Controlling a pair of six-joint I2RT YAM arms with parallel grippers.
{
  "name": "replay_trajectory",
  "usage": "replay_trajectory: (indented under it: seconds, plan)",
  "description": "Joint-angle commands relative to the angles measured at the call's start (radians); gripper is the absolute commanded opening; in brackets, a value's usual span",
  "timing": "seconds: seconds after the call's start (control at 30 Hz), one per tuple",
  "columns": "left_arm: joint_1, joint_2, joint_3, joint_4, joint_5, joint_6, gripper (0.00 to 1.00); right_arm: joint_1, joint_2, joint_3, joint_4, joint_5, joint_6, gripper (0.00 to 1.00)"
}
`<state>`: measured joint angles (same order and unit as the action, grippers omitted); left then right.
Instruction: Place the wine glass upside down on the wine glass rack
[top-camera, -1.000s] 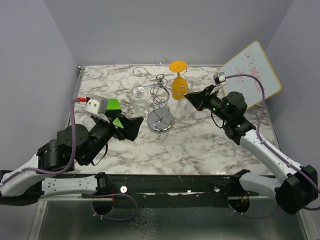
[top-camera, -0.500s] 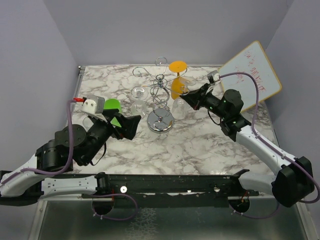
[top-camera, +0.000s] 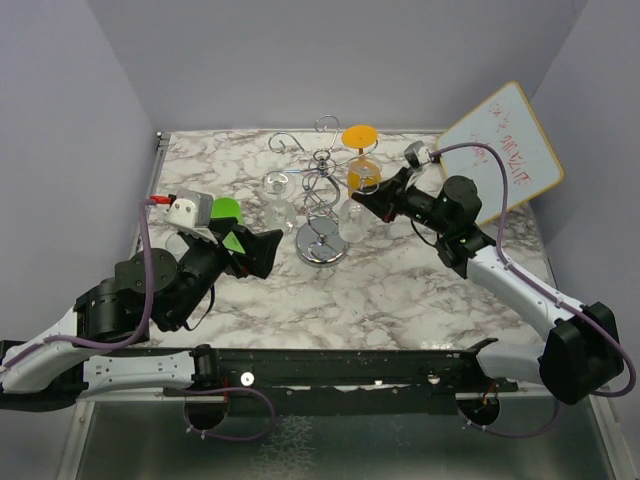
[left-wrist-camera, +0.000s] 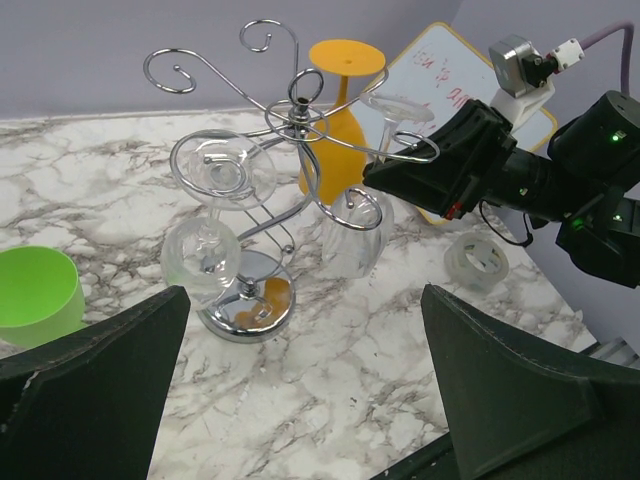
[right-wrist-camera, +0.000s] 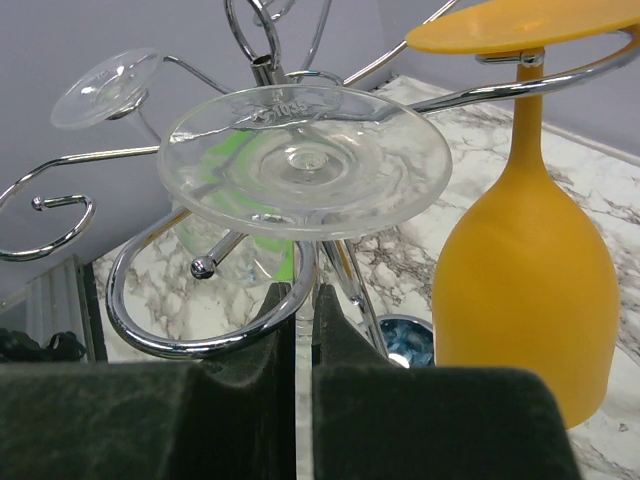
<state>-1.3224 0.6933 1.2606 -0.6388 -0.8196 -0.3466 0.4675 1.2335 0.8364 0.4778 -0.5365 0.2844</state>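
Right jaws: the right gripper (top-camera: 365, 195) has its jaws closed almost together on the thin stem of the clear wine glass (right-wrist-camera: 305, 165), a transparent stemmed glass held upside down. The grip is just under the glass's round foot.
Left jaws: the left gripper (top-camera: 268, 254) has its jaws spread wide with nothing between them. It is held high over the table at the near left and points toward the rack.
Clear wine glass: it is foot up and bowl down, on the right side of the rack. The foot lies over one curled arm and the bowl hangs low beside the twisted post. Whether the rim touches the table cannot be told.
Stem and arm: in the right wrist view the chrome curl runs directly beneath the foot, up to the dark fingers (right-wrist-camera: 150, 420). Whether the stem sits inside the curl cannot be told.
Wine glass rack: the wine glass rack (top-camera: 322, 240) is a shiny chrome wire stand with a round mirrored base and scroll arms. It stands upright mid-table, between the two arms.
Orange wine glass: this opaque orange wine glass (left-wrist-camera: 335, 150) hangs upside down from a far arm of the rack, just beside the held glass.
Second clear glass: the second clear glass (left-wrist-camera: 205, 260) hangs upside down on the rack's left side.
Green cup: the bright green cup (left-wrist-camera: 35, 295) stands on the table at the left, near the left gripper.
Tape roll: the translucent tape roll (left-wrist-camera: 475, 262) lies flat below the right arm.
Whiteboard: the white board (top-camera: 505, 150) has red writing and stands tilted at the far right corner.
Table: the marble-patterned table (top-camera: 400, 290) is white with grey veins.
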Motion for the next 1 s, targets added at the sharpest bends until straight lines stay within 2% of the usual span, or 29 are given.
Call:
replay_trajectory:
  seconds: [0.0, 0.27, 0.67, 0.97]
  plan:
    - [-0.004, 0.006, -0.017, -0.021, -0.022, 0.012, 0.99, 0.003, 0.009, 0.052, 0.056, -0.097, -0.029, 0.01]
    - [-0.004, 0.000, -0.033, -0.022, -0.021, 0.005, 0.99, 0.003, -0.003, 0.053, 0.067, -0.193, -0.037, 0.01]
    - [-0.004, -0.005, -0.055, -0.022, -0.020, -0.003, 0.99, 0.003, -0.067, 0.004, 0.073, -0.225, -0.036, 0.01]
    - [-0.005, -0.006, -0.059, -0.021, -0.018, -0.006, 0.99, 0.004, -0.124, -0.040, 0.054, -0.160, -0.044, 0.01]
